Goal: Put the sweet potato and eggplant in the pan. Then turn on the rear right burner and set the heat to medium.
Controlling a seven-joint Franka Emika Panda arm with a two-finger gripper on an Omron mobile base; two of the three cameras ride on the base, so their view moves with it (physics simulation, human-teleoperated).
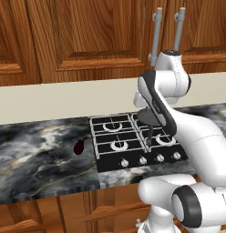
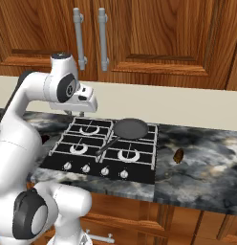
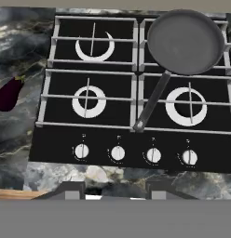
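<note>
Pan [image 3: 186, 42] sits empty on rear right burner [image 3: 182, 28], handle pointing toward knobs [image 3: 153, 155]. Eggplant [image 3: 9, 93] lies on bench [image 3: 15, 135] just left of stove [image 3: 136, 139]; sweet potato [image 2: 178, 155] on bench right of stove. Fingers [image 3: 115, 189] hover high over stove's front edge, spread apart, holding nothing. Nothing loaded yet. First pick, my read: swing over one vegetable, drop straight down, straddle its narrow width, close gently — glossy skin may slip. Lift clear of grate before crossing.

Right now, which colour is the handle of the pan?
Black; the pan handle shows best in the hand view.
</note>
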